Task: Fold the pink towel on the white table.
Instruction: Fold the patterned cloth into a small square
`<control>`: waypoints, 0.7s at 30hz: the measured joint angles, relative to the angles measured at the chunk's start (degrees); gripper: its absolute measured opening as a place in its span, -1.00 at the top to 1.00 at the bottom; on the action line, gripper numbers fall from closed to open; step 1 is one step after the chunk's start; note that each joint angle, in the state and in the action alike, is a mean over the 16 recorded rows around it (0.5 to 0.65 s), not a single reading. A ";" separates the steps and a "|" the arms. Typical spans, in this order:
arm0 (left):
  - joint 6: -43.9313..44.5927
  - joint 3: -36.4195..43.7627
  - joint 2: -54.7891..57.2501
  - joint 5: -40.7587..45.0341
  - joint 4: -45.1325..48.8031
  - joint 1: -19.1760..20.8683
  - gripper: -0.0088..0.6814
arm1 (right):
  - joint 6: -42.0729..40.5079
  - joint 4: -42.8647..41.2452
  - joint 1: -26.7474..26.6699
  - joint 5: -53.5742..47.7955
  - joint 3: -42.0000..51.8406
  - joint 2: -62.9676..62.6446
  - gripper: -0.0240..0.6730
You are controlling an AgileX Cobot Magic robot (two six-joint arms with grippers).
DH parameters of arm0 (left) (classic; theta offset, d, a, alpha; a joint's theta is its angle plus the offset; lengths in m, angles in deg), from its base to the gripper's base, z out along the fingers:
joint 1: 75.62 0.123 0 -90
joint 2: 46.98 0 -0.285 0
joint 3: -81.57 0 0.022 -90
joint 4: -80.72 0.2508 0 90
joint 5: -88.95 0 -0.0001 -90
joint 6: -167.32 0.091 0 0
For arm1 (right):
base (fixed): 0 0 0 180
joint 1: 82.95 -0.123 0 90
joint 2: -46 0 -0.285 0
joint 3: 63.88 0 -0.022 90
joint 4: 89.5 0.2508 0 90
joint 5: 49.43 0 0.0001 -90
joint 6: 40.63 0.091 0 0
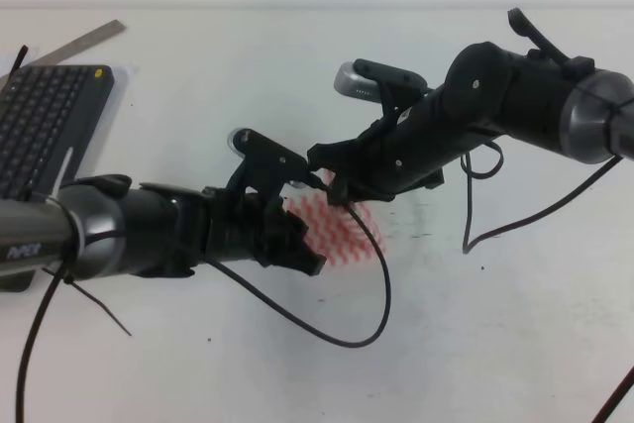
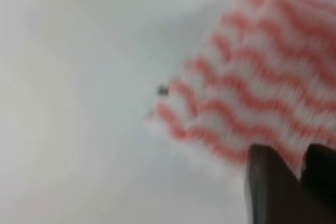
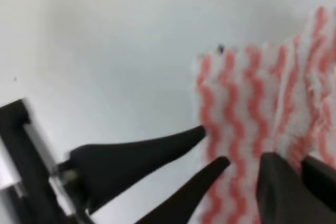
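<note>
I count one thin white cloth with pink-red wavy stripes (image 1: 342, 237), one dark grey keyboard (image 1: 42, 121), and one flat grey metal ruler (image 1: 81, 44), all on one plain white tabletop (image 1: 238, 76). I see two black robot arms, the left arm (image 1: 149, 227) and the right arm (image 1: 475, 111), and several black cables.

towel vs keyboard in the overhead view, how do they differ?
Colour: the towel is white with pink-red wavy stripes; the keyboard is dark grey.
Place: the towel lies mid-table; the keyboard is at the view's left edge.
Visibility: the towel is partly hidden by the left arm and right arm; the keyboard is mostly in the open.
Both lie on the white table.
</note>
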 joint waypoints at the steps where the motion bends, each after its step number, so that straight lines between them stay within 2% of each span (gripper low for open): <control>1: 0.07 0.02 -0.28 -0.17 0.02 0.00 0.60 | 0.00 0.02 -0.01 0.05 -0.01 0.02 0.97; 10: 0.50 0.08 -1.82 -2.45 0.03 0.02 0.60 | 0.00 0.02 -0.11 0.48 -0.04 0.20 0.97; 21: 0.69 0.09 -1.85 -9.63 0.05 -0.02 0.60 | -0.01 -0.06 -0.14 0.87 -0.04 0.31 0.97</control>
